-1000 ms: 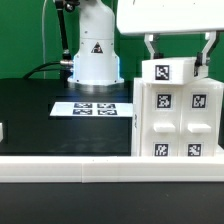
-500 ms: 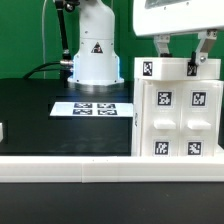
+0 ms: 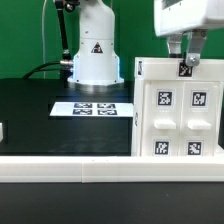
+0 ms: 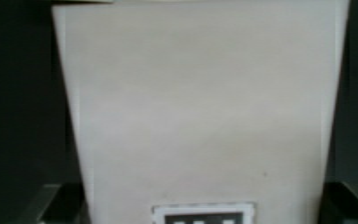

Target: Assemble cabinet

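Observation:
The white cabinet [image 3: 178, 115] stands upright at the exterior view's right, with several square marker tags on its front. My gripper [image 3: 195, 60] comes down from above onto the cabinet's top piece [image 3: 150, 66], one finger [image 3: 176, 47] on each side, and seems shut on it. A tag [image 3: 187, 69] on that piece sits straight. In the wrist view the white top piece [image 4: 194, 110] fills the picture, with a tag [image 4: 206, 213] at its near edge. My gripper [image 4: 201, 204] straddles it, and a dark finger [image 4: 44, 205] shows beside it.
The marker board [image 3: 92, 108] lies flat on the black table, left of the cabinet. The white robot pedestal [image 3: 93, 60] with a triangle sticker stands behind it. A white rail [image 3: 90, 168] runs along the front edge. A small white part [image 3: 3, 130] shows at the far left.
My gripper's body has turned above the cabinet. The tags on the top piece have turned with it.

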Controlling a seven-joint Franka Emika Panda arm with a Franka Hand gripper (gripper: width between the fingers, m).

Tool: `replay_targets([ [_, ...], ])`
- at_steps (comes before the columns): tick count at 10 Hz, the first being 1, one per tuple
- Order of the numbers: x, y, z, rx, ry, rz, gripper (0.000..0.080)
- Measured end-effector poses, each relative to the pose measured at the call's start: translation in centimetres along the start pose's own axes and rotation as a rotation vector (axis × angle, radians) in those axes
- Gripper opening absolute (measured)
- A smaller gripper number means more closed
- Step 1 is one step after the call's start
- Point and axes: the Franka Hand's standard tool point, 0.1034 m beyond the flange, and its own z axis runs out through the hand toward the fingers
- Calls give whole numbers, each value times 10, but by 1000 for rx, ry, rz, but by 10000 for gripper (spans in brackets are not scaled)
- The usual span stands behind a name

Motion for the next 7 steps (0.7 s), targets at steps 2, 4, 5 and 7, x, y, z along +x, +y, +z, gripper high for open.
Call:
replay_targets([
  [2, 1, 0, 0, -8, -15, 128, 557],
  [4, 1, 1, 0, -11, -25, 151, 560],
  [5, 0, 1, 0, -12, -29, 144, 560],
  [7, -2, 1, 0, -13, -31, 130, 743],
])
